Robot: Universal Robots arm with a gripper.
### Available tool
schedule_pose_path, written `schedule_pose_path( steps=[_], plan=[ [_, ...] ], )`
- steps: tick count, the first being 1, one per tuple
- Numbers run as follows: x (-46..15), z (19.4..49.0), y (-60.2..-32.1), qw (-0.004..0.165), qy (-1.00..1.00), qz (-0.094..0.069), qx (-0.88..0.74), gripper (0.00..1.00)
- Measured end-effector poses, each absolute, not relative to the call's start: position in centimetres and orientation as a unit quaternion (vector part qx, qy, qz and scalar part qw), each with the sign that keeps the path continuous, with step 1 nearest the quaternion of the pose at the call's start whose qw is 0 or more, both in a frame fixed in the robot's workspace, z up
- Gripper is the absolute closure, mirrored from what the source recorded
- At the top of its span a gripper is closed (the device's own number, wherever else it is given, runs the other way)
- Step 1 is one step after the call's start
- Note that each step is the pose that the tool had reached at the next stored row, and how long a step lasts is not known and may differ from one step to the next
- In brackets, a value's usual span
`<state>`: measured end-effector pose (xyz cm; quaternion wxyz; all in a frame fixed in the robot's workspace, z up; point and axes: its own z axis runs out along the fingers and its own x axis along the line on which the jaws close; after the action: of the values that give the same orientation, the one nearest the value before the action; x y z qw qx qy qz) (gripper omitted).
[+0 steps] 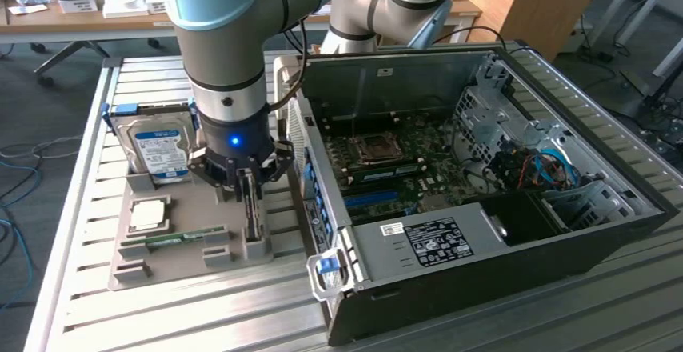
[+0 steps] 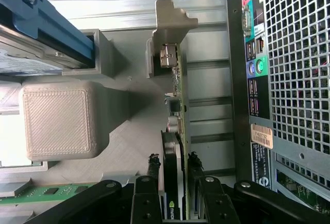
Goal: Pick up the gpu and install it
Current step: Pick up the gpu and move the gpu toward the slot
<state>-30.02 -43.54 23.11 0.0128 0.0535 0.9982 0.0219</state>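
GPU (image 1: 252, 216) is found standing on edge in a slot of the grey holder tray (image 1: 171, 264), just beside the computer case (image 1: 597, 232), and it has not been lifted out.

At the exterior view's left, a hard drive (image 1: 158, 148) is stood upright in its own slot of the tray, so that its broad faces can be reached. A processor chip (image 1: 149, 214) is laid flat and a RAM stick (image 1: 176, 238) is stood on edge in holders nearer the middle.

Next comes the card itself, over which the end effector (image 1: 252, 196) is positioned from above. Its fingers (image 2: 146, 195) are set one at each face and are not yet closed on the card (the edge-on stance is presumably what makes such a grip possible).

At the exterior view's right, the computer case is laid on its side on the bench (image 1: 128, 320) with its panel off, so that the motherboard (image 1: 405, 168) is exposed from above.
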Motion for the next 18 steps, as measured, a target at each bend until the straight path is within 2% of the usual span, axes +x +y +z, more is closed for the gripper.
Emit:
schedule_pose_path(
  steps=[8,9,18],
  plan=[
    [-30.03,23.11,-43.54,0.013,0.998,0.022,0.054,0.64],
    [-30.03,23.11,-43.54,0.013,0.998,0.022,0.054,0.73],
    [-30.02,23.10,-43.54,0.013,0.998,0.022,0.054,0.73]
  ],
)
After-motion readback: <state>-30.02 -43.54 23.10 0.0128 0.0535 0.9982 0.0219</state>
